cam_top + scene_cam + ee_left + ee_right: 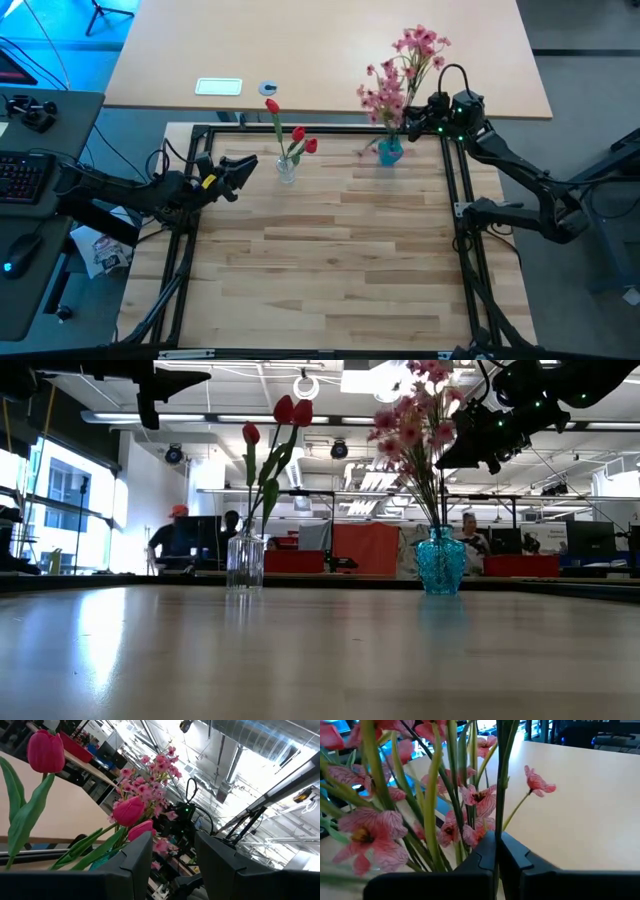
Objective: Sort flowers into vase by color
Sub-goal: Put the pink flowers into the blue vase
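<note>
Pink flower stem (501,780) inside right claw (497,851)

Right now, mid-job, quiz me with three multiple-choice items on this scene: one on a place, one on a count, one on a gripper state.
1. Where do the pink flowers stand?
A. In the clear glass vase
B. In the blue vase
C. Flat on the table

2. How many red tulips are in the clear vase?
A. One
B. Three
C. Five

3. What is the right gripper doing?
A. Hanging open over bare wood
B. Resting shut on the table
C. Shut on a stem among the pink flowers

Answers:
1. B: the pink flowers rise from the blue vase in the low view.
2. B: three red tulips top the stems in the clear vase.
3. C: the right gripper has its fingers pressed together around a thin green stem; the left gripper waits open beside the clear vase.
</note>
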